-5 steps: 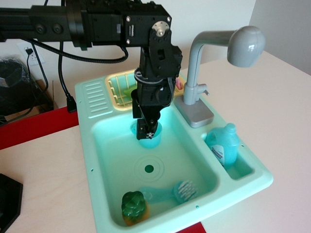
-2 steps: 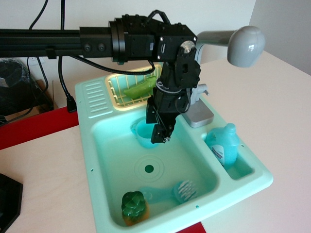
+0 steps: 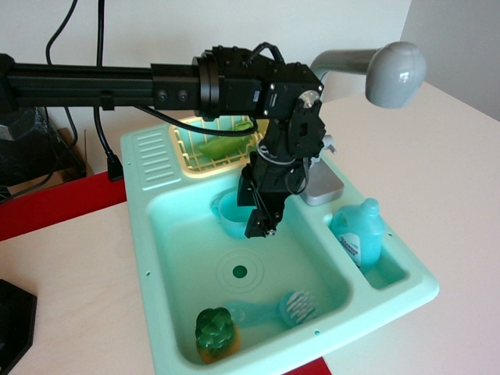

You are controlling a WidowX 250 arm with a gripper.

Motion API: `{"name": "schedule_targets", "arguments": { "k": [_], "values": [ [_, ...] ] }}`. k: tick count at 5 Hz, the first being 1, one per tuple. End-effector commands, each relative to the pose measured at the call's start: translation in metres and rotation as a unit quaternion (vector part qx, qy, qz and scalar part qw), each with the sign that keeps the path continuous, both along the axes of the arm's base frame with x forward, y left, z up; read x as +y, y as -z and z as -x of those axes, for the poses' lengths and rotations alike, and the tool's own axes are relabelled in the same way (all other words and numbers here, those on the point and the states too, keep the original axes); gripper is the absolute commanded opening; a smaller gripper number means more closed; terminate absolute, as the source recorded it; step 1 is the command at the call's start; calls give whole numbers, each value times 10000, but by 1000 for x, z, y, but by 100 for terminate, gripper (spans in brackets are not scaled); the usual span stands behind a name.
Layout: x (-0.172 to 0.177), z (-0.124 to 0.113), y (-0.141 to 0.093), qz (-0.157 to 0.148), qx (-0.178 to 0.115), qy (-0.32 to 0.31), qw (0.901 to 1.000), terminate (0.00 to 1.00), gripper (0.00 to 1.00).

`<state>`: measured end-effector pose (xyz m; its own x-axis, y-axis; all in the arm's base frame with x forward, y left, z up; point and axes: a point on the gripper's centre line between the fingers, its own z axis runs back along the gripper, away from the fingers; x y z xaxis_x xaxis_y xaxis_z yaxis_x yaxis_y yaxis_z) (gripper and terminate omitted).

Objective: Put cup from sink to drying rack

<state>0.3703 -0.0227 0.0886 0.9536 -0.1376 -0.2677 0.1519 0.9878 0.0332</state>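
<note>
arm: a black boom reaching in level from the left edge across the far half of the scene
wrist: a blocky black joint at the boom's right end, bent downward and tilted slightly toward the near left
cables: black leads loop over the wrist housing
gripper [image 3: 260, 226]: black, pointing down, fingertips low
jaw state: too dark and close-set to tell open from closed

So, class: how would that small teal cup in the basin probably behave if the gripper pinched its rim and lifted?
The cup looks like thin plastic, so probably light and stiff. Its smooth wall may slip. Pinched at one side by the gripper, it could tilt.
</note>
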Motion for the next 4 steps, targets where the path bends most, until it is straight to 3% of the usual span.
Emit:
{"name": "schedule_targets", "arguments": {
  "k": [1,2,4],
  "values": [
    [-1,0,6,-65,-148,51,9999,0,100],
    [3,4,12,-61,-256,95,9996,0,0],
    [6,11,7,-5,-368,96,9993,0,0]
  ]
}}
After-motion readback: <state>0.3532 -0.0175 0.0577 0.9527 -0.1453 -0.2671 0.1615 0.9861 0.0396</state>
